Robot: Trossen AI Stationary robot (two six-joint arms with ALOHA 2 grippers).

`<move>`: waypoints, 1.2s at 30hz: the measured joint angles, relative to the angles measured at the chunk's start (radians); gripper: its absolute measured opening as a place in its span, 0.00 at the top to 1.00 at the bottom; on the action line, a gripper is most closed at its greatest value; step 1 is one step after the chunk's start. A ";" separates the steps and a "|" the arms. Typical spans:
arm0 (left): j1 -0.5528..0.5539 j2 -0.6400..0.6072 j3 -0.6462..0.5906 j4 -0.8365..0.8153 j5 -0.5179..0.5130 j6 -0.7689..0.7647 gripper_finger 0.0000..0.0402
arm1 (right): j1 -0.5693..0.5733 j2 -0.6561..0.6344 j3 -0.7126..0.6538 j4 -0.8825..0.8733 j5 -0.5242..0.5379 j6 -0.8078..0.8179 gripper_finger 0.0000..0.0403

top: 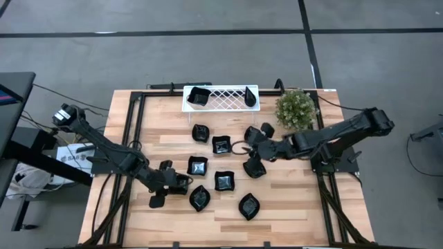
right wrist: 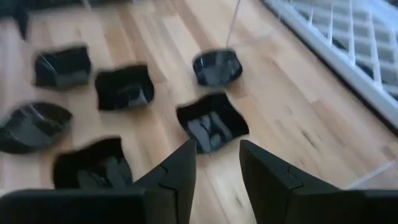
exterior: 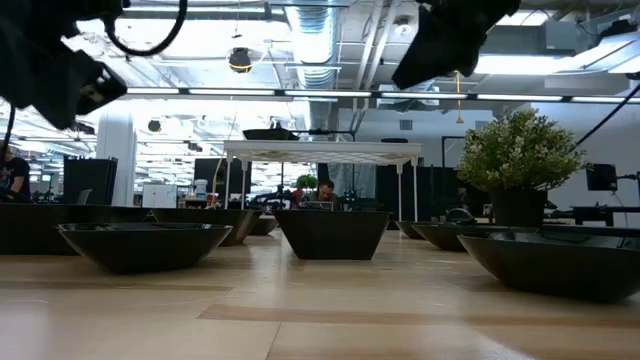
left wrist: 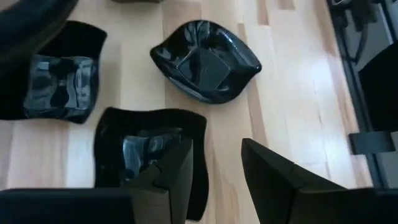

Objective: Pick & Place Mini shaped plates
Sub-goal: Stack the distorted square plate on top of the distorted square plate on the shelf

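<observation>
I take the white lattice tray (top: pixel 221 98) at the far edge of the counter (top: pixel 297 200) as my landmark. On it I see two of the mini shaped plates: a square one (top: pixel 199 96) at its left end and a teardrop one (top: pixel 250 97) at its right end. The other plates lie spread over the counter on the near side of the tray: a small one (top: pixel 201 132) and a square one (top: pixel 221 144) just in front of it, two squares (top: pixel 197 166) (top: pixel 223 181) farther out, and two leaf shapes (top: pixel 199 198) (top: pixel 249 206) farthest from it.

My left end effector (top: pixel 181 184) is well in front of the tray, toward its left end, beside the leaf plate there. In its wrist view the fingers (left wrist: pixel 171 174) stand apart with nothing between them, above the edge of a square plate (left wrist: pixel 149 149), with a leaf plate (left wrist: pixel 205 61) beyond.

My right end effector (top: pixel 250 144) is in front of the tray's right end, among a few more plates (top: pixel 254 167). Its fingers (right wrist: pixel 180 171) are also apart and hold nothing; bare wood shows in the gap, with plates (right wrist: pixel 212 123) scattered ahead.

A potted plant (top: pixel 296 108) stands just right of the tray.
</observation>
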 joint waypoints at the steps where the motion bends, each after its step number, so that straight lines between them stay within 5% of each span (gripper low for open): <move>1: -0.004 0.018 0.000 0.003 -0.002 -0.004 0.66 | 0.005 0.015 0.000 0.007 0.000 0.004 0.71; 23: -0.013 0.290 0.000 0.062 0.043 -0.081 0.55 | 0.027 0.063 0.001 -0.002 0.010 0.028 0.71; 36: -0.013 0.322 0.000 0.070 0.040 -0.083 0.67 | 0.041 0.063 0.001 -0.002 -0.001 0.036 0.71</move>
